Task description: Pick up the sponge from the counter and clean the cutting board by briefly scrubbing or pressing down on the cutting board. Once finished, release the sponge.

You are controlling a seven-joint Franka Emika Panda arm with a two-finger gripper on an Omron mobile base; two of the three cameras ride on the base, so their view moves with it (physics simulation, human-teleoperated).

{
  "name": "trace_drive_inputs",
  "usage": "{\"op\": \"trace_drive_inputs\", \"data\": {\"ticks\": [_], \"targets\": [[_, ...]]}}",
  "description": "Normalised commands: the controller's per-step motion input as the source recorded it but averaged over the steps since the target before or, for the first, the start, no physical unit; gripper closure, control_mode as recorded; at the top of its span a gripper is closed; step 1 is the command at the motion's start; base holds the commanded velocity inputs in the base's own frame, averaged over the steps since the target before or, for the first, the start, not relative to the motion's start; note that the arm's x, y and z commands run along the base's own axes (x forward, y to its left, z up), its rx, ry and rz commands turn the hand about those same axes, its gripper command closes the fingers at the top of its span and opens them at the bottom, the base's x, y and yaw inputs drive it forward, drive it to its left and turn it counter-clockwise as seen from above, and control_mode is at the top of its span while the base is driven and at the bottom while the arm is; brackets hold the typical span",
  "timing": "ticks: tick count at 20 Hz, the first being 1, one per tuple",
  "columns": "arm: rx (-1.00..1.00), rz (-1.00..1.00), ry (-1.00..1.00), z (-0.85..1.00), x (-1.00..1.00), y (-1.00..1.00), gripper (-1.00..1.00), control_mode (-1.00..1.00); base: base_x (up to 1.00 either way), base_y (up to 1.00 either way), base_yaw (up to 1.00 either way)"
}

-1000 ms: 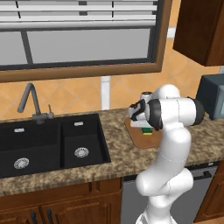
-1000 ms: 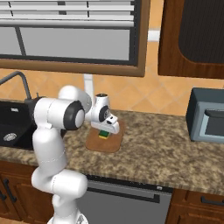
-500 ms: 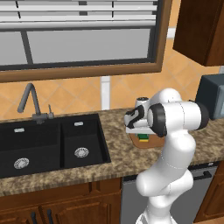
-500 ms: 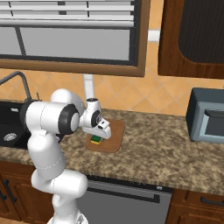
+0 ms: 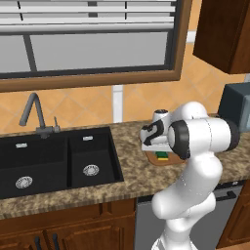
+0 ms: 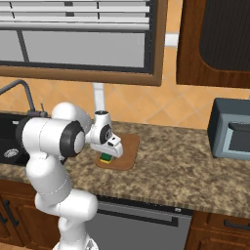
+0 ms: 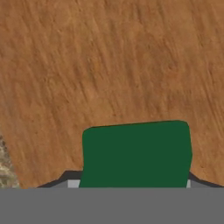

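The jaws sit low over the board (image 6: pixel 126 146), with the sponge (image 7: pixel 136 154) between them and pressed close to the wood. Ahead of the jaws in the hand view the board's surface (image 7: pixel 113 61) is bare right to its edge. Beside the board, bare worktop (image 6: pixel 171 171) runs toward the microwave (image 6: pixel 229 128), which stands well apart. On the other side the sink (image 5: pixel 53 161) opens as a drop, with the faucet (image 5: pixel 34 112) rising at its back. Behind the board stands the tiled wall (image 6: pixel 136 105), and the window frame (image 5: pixel 88 78) hangs above.
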Motion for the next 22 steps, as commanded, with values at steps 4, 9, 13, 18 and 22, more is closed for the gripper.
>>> {"op": "trace_drive_inputs", "data": {"ticks": [4, 9, 13, 18, 22], "targets": [[0.00, 0.00, 0.00, -0.18, -0.13, -0.24, 1.00, -1.00, 0.00, 0.00, 0.00], [0.00, 0.00, 0.00, -0.38, 0.11, -0.17, 1.00, -1.00, 0.00, 0.00, 0.00], [0.00, -0.01, -0.04, -0.24, 0.02, -0.22, 1.00, -1.00, 0.00, 0.00, 0.00], [0.00, -0.02, -0.12, 0.00, 0.01, -0.46, 1.00, -1.00, 0.00, 0.00, 0.00], [0.00, -0.01, -0.09, -0.04, 0.06, -0.54, 1.00, -1.00, 0.00, 0.00, 0.00]]}}
